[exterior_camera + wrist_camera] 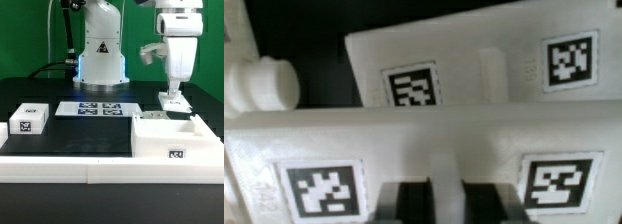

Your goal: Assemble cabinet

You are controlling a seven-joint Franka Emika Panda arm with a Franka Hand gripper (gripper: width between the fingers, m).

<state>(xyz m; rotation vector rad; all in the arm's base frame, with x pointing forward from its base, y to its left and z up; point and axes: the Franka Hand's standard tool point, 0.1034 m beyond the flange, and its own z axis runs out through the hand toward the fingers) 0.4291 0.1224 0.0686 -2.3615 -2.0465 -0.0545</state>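
Hand at door panel, knob only wrist-view

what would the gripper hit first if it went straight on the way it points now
Most likely the white panel held in the gripper, next to the big white box. The fingertips already touch it.
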